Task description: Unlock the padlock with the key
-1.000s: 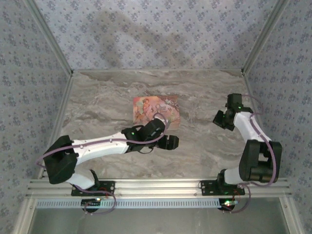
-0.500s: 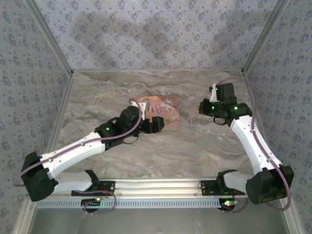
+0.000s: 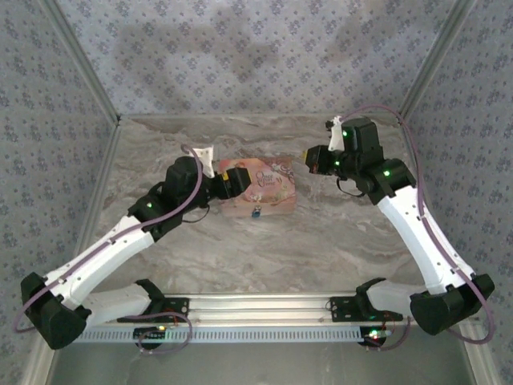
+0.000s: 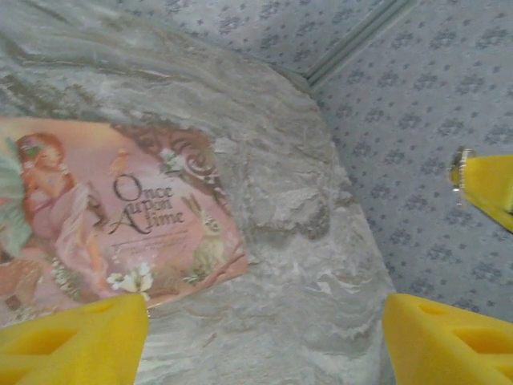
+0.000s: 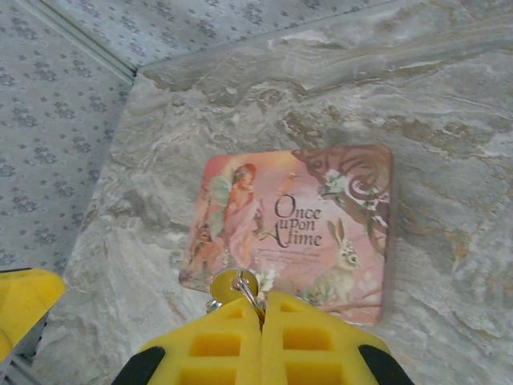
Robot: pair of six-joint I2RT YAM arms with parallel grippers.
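The padlock (image 3: pixel 256 212) is a tiny blue speck at the near edge of the pink picture box (image 3: pixel 260 186). My left gripper (image 3: pixel 228 183) hovers over the box's left part. Its yellow fingers (image 4: pixel 72 341) stand wide apart with nothing between them, the left gripper (image 4: pixel 264 345) spanning bare table beside the box (image 4: pixel 120 216). My right gripper (image 3: pixel 314 160) hangs above the box's far right corner. In the right wrist view that gripper (image 5: pixel 263 309) is shut on the key (image 5: pixel 232 285), whose round brass head and metal ring poke out over the box (image 5: pixel 296 224).
The marble table (image 3: pixel 337 233) is walled by patterned panels at the back and on both sides. The right gripper's yellow tips (image 4: pixel 485 188) show at the right of the left wrist view. A left finger (image 5: pixel 24 301) shows at the lower left of the right wrist view.
The left arm has stretched out from the near middle to the box's left side. The right arm has swung up and leftward toward the box, with the key still in its grip.
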